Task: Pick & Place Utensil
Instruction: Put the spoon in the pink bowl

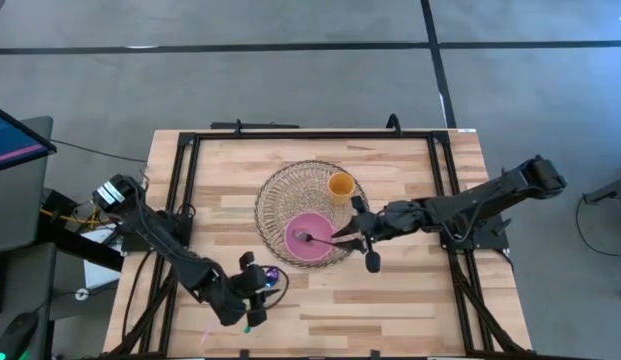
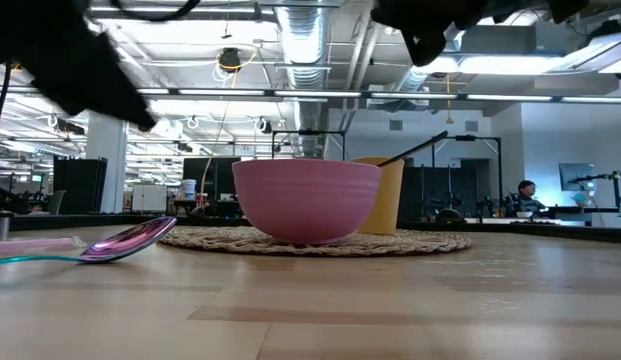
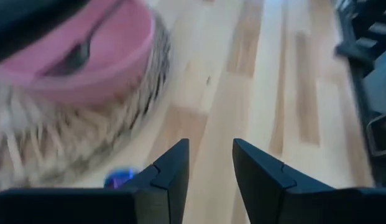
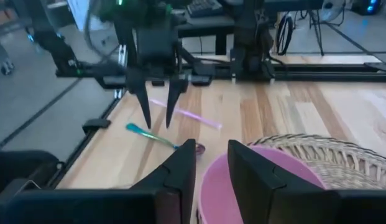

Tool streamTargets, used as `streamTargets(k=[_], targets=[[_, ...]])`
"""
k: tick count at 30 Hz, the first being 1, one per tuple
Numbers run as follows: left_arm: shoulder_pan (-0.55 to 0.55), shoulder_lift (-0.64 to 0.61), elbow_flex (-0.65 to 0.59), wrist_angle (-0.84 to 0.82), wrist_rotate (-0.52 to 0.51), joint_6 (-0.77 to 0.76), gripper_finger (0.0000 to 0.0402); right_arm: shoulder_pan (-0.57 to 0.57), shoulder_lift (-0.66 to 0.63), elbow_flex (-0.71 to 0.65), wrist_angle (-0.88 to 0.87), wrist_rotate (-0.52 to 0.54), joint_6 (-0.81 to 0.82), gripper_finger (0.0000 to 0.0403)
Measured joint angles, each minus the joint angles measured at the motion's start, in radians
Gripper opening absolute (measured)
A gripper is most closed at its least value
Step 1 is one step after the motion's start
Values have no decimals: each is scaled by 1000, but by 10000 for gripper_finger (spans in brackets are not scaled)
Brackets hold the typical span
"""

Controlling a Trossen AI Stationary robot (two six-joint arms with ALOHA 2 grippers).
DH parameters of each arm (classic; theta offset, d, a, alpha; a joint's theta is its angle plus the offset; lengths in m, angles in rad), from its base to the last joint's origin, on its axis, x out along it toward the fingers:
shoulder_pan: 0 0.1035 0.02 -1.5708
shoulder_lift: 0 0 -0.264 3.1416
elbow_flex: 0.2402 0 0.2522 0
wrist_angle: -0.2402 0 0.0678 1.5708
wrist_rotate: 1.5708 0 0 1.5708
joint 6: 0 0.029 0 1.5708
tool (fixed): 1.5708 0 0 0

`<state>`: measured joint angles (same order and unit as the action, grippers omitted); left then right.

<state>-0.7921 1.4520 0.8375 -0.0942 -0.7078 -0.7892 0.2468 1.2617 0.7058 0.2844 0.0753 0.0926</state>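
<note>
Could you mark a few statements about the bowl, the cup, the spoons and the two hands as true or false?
1. The pink bowl sits on the woven mat. True.
2. The yellow cup stands off the mat on bare wood. False: it stands on the mat, beside the bowl.
3. A dark utensil rests in the bowl. True.
4. The left hand grips the iridescent spoon. False: its fingers are open and empty above the table; the spoon lies on the wood.
5. The right hand is parked at the table's far corner. False: it is at the bowl's edge.
</note>
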Motion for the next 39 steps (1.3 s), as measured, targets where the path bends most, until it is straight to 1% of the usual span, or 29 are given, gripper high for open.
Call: streamTargets(k=[5, 8, 12, 16, 20, 22, 25, 28, 30, 32, 37, 39], targets=[[-26, 56, -1, -81, 63, -188, 125, 5, -4, -3, 2, 1, 37, 87], [-40, 80, 0, -117, 106, -267, 124, 15, -3, -4, 4, 0, 36, 87], [-53, 89, 0, -159, 158, -316, 124, 22, 1, -4, 5, 0, 34, 87], [-64, 92, -1, -186, 157, -363, 124, 21, 1, -4, 6, 0, 32, 87], [-66, 134, -1, -180, 159, -400, 124, 21, 1, -4, 10, 0, 32, 87], [-65, 162, 0, -165, 158, -405, 124, 21, 1, -4, 10, 0, 32, 87], [-67, 190, 3, -158, 129, -404, 124, 21, 1, -4, 9, 0, 32, 87], [-66, 194, 3, -155, 130, -403, 122, 21, 1, -4, 9, 0, 32, 87], [-66, 185, 1, -157, 125, -401, 114, 21, 1, -4, 9, 0, 32, 87], [-65, 172, -1, -161, 137, -399, 97, 21, 1, -4, 9, 0, 32, 87], [-65, 146, -3, -165, 150, -372, 22, 21, 1, -4, 9, 0, 31, 87], [-64, 139, -3, -160, 146, -370, 11, 21, 1, -4, 9, 0, 31, 87]])
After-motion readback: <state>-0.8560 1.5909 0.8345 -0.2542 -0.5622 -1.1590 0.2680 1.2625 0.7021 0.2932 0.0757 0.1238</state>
